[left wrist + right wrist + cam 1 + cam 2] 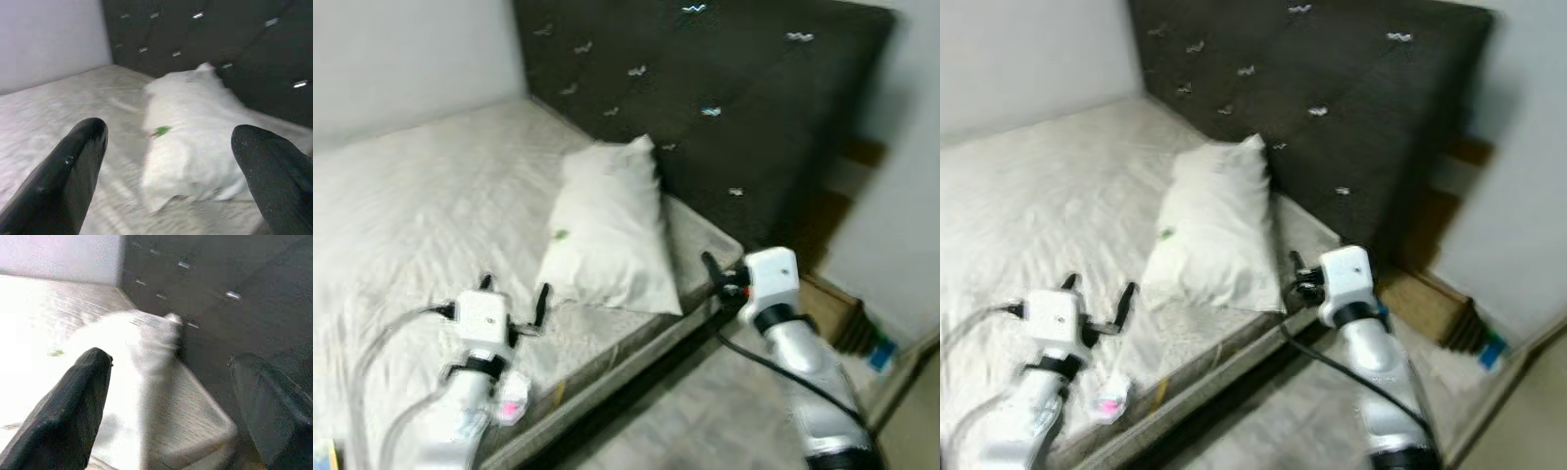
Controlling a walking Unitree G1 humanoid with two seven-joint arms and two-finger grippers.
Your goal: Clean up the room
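A white pillow [607, 230] with a small green tag [160, 131] lies on the bare mattress [421, 196], leaning toward the dark tufted headboard [724, 88]. My left gripper [514, 299] hovers open over the mattress just short of the pillow's near end; its two black fingers [73, 171] frame the pillow [195, 142] in the left wrist view. My right gripper [713, 269] is open beside the mattress corner, to the right of the pillow, with nothing between its fingers [73, 411].
The bed's edge [636, 352] runs diagonally in front of me, with grey floor [705, 421] below it. A wooden piece of furniture [832, 304] stands right of the headboard by the wall. A small pink item [512, 404] shows beside my left arm.
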